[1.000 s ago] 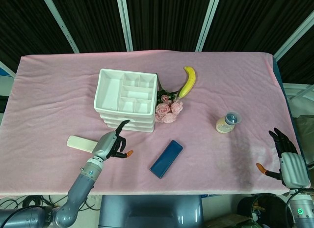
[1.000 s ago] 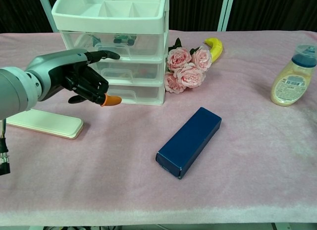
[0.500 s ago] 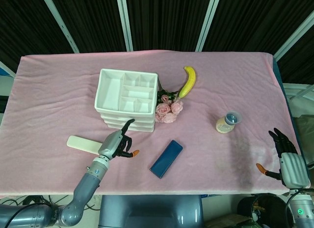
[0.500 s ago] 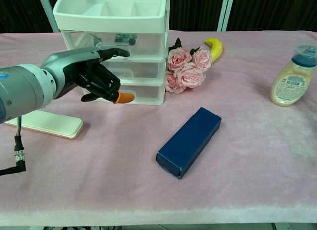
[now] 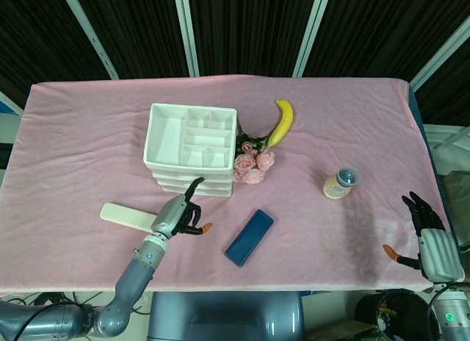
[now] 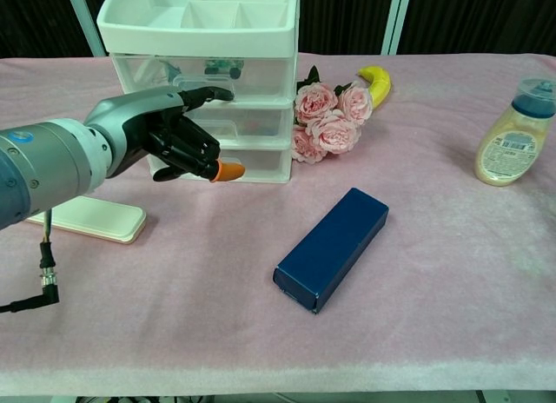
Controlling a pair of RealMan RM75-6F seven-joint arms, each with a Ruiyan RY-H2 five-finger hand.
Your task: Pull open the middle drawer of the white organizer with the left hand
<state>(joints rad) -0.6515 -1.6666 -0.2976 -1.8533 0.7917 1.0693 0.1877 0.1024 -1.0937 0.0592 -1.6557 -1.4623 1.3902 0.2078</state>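
The left hand (image 6: 178,138) has moved forward and to the right over the last second, from short of the white plastic three-drawer organizer (image 6: 204,38) to right in front of its drawer fronts. Its fingers are curled with one stretched out toward the handle level, and it holds nothing yet. Whether that fingertip touches a drawer front cannot be told (the hand hides the middle handle in the chest view). The middle drawer (image 6: 248,123) sits flush with the other two, so the pull is not yet begun; the reach looks nearly done, and hooking the handle comes next.

The right hand (image 5: 433,245) hovers far to the right at the edge of the pink-clothed bench (image 5: 352,135), fingers spread, holding nothing.

Count: one organizer with three drawers, one dark blue rectangular box (image 6: 332,247), one flat white bar (image 6: 87,219), one yellow banana (image 5: 282,120), one bunch of pink roses (image 6: 328,116), one small blue-capped bottle (image 6: 512,134).
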